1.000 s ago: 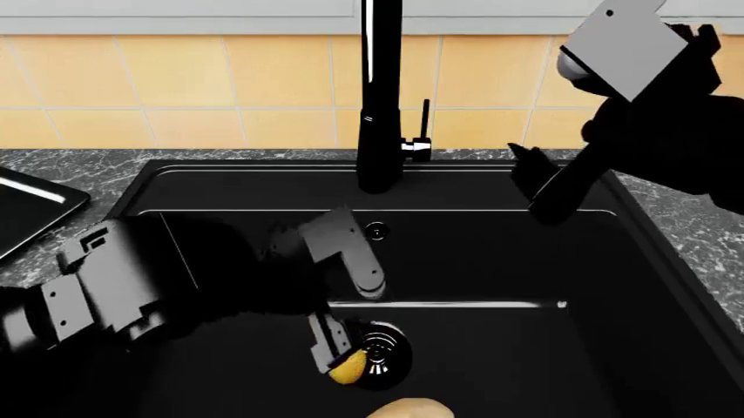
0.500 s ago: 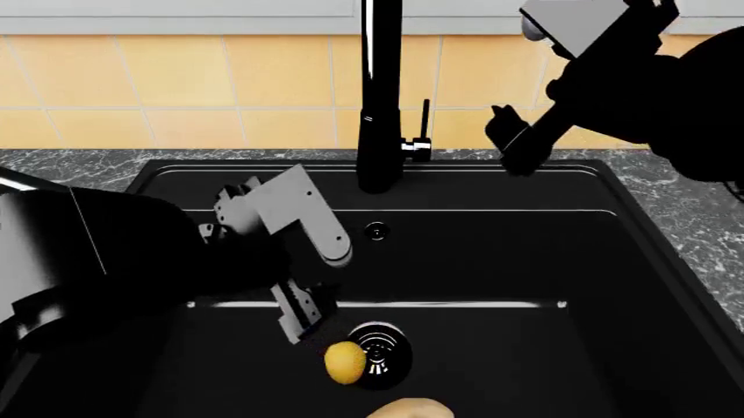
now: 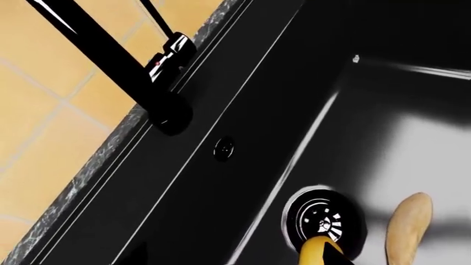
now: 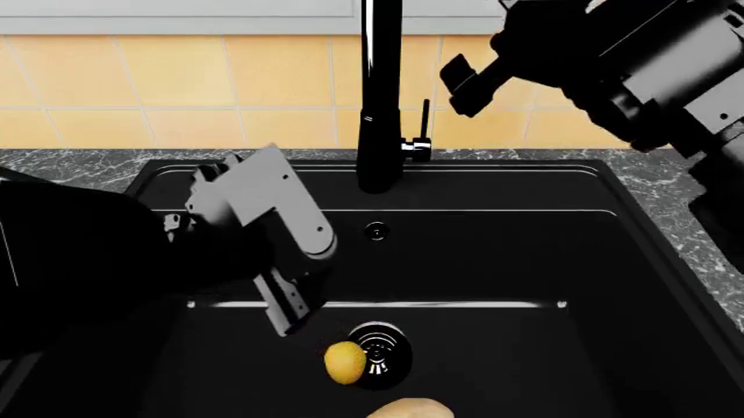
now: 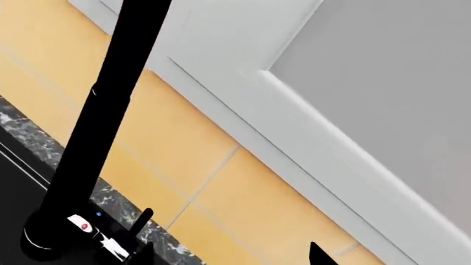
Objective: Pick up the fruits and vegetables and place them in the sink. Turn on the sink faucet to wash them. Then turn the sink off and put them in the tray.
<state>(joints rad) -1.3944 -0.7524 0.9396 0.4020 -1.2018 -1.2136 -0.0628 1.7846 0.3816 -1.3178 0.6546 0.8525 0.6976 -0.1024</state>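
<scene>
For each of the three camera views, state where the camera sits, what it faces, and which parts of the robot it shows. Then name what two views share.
Head: above, facing down into the sink; shows the left gripper and right gripper.
Left wrist: low over the basin, facing the drain, lemon and potato; no gripper is clearly visible.
Right wrist: raised, facing the faucet and tiled wall; a dark fingertip shows.
Shared: all three show the faucet.

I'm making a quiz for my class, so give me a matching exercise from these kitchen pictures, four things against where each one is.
Things:
1. lemon
2. potato
3. faucet
4. right pincer

Places:
A. raised in front of the tiled wall, beside the spout
B. standing on the sink's back ledge
C. against the drain's edge
D. on the sink floor, apart from the drain

Pairs: 1-C, 2-D, 3-B, 4-A
</scene>
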